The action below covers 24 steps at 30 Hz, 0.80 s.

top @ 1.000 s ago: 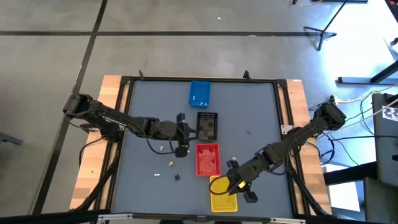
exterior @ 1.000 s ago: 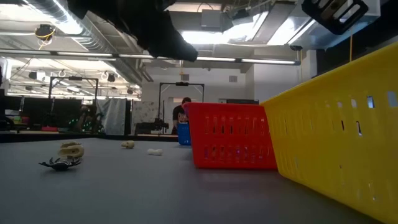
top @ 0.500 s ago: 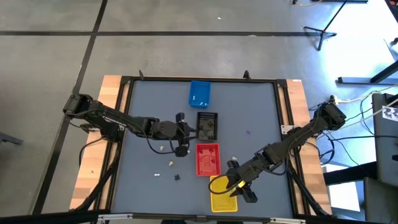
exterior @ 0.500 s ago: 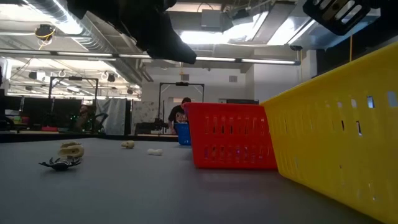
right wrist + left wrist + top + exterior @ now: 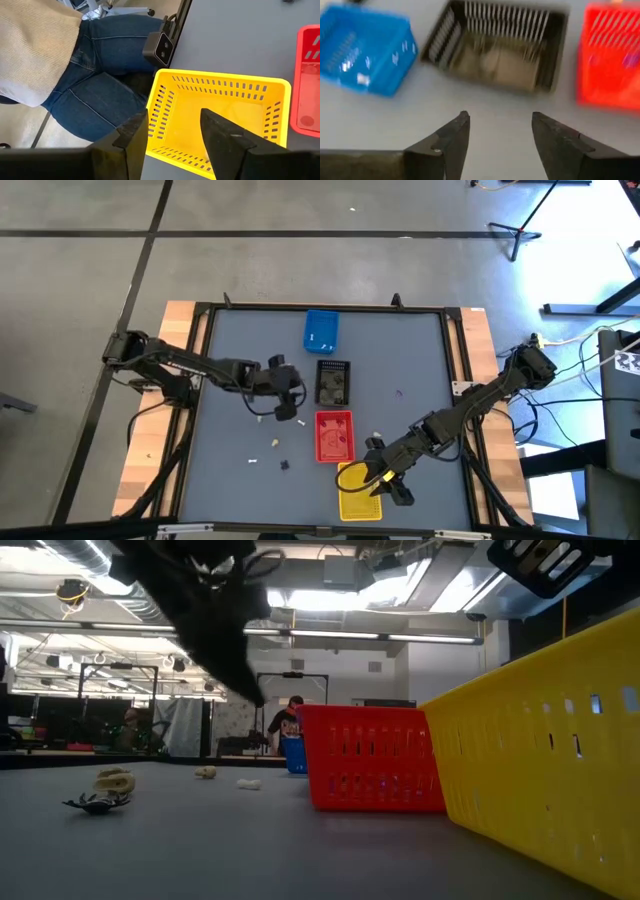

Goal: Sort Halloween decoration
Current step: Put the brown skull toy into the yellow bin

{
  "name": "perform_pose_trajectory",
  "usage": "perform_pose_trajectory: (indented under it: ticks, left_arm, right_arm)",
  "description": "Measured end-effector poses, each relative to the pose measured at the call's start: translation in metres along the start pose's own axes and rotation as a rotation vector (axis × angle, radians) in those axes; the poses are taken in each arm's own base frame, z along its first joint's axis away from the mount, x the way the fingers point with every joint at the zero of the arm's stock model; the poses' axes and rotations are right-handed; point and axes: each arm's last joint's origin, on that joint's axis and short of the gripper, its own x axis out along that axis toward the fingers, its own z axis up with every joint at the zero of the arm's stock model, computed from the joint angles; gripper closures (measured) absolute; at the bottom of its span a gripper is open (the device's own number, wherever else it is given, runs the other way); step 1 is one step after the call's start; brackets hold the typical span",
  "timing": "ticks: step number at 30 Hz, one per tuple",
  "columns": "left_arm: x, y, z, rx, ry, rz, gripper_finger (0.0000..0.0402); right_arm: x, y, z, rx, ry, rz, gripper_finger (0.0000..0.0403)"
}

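Four trays on grey table [image 5: 420,360]: blue tray [image 5: 321,331], black tray [image 5: 333,381] with dark pieces, red tray [image 5: 334,436], yellow tray [image 5: 358,491]. Left gripper [image 5: 500,132] partly open, empty, facing black tray; right gripper [image 5: 172,131] open, empty, above yellow tray.

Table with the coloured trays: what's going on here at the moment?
A two-arm robot is sorting small Halloween decoration pieces into trays. The left gripper hangs open and empty beside the black tray, which already holds pieces. The right gripper is open over the yellow tray, nothing between its fingers. A few pieces lie loose on the table left of the red tray. A person in jeans sits at the table's edge.
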Motion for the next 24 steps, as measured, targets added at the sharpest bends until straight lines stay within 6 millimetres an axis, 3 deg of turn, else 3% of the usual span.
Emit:
perform_pose_trajectory:
  ticks: [7, 15, 24]
  left_arm:
    - [0.001, 0.011, -0.016, 0.029, 0.178, 0.042, 0.0191]
    - [0.003, 0.018, -0.019, 0.01, 0.226, 0.001, 0.0191]
    - [0.02, 0.021, -0.026, 0.032, 0.298, 0.011, 0.0191]
  right_arm:
    - [0.0, -0.001, 0.0, -0.001, -0.01, -0.019, 0.0224]
    - [0.0, -0.001, 0.0, 0.0, -0.005, -0.024, 0.0223]
    - [0.0, -0.001, -0.001, 0.002, 0.005, -0.031, 0.0223]
